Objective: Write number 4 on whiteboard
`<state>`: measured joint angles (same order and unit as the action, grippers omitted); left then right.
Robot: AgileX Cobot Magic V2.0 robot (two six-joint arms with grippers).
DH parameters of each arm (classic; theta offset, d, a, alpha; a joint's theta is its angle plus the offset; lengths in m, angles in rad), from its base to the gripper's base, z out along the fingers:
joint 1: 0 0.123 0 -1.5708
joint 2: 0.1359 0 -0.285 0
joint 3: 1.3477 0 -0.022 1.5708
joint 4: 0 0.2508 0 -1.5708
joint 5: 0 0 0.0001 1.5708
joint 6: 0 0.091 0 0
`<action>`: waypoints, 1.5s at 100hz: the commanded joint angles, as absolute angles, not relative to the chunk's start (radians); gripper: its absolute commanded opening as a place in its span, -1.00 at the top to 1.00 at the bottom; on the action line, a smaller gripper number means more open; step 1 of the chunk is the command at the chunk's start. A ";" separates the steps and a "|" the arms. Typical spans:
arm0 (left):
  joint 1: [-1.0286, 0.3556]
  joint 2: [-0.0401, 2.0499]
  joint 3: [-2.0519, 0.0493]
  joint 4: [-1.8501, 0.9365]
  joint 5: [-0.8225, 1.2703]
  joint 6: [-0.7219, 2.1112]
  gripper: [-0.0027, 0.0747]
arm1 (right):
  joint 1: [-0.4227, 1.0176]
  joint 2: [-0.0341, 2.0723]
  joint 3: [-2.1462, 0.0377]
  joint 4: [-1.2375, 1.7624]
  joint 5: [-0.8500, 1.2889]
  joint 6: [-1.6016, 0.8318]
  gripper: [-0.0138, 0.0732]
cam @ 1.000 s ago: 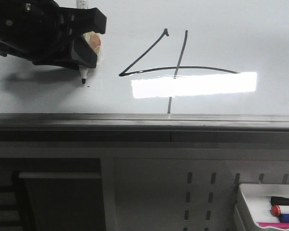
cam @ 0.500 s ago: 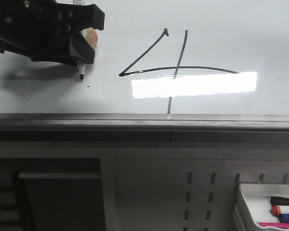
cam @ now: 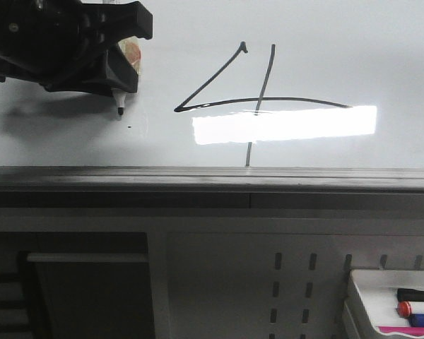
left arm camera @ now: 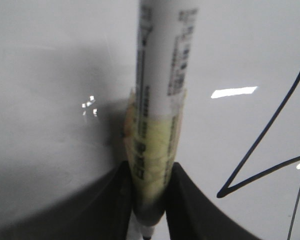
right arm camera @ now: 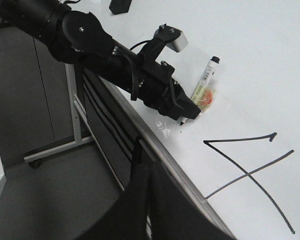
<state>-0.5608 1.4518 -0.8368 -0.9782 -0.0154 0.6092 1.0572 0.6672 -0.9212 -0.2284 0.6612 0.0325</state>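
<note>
left pincer (cam: 120, 95) pinching marker (left arm camera: 160, 100), tip off whiteboard (cam: 339, 42) | number 4 (cam: 258, 102) drawn mid-board | marker light, stiff, slippery; grip at taped middle | right pincer: cannot tell

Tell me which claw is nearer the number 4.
Left. The left claw holds the marker just beside the number 4 on the whiteboard; the right claw cannot be placed from these views.
</note>
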 commanded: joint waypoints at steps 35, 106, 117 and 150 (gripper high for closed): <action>-0.557 1.439 -0.862 -0.991 -0.087 0.608 0.43 | 1.054 0.672 -0.945 -0.251 0.585 0.033 0.78; -0.590 1.260 -0.864 -0.955 -0.051 0.612 -0.47 | 1.054 0.670 -0.945 -0.273 0.573 0.033 0.78; -0.621 1.110 -0.864 -0.920 0.013 0.612 -0.47 | 1.054 0.670 -0.945 -0.304 0.572 0.033 0.78; -0.596 0.601 -0.715 -0.534 0.240 0.612 0.62 | 1.054 0.479 -0.714 -0.754 0.633 0.486 0.78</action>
<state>-0.6106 0.7225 -0.7451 -0.6181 0.2304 0.6131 1.0572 0.5576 -0.7753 -0.5507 0.6621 0.2964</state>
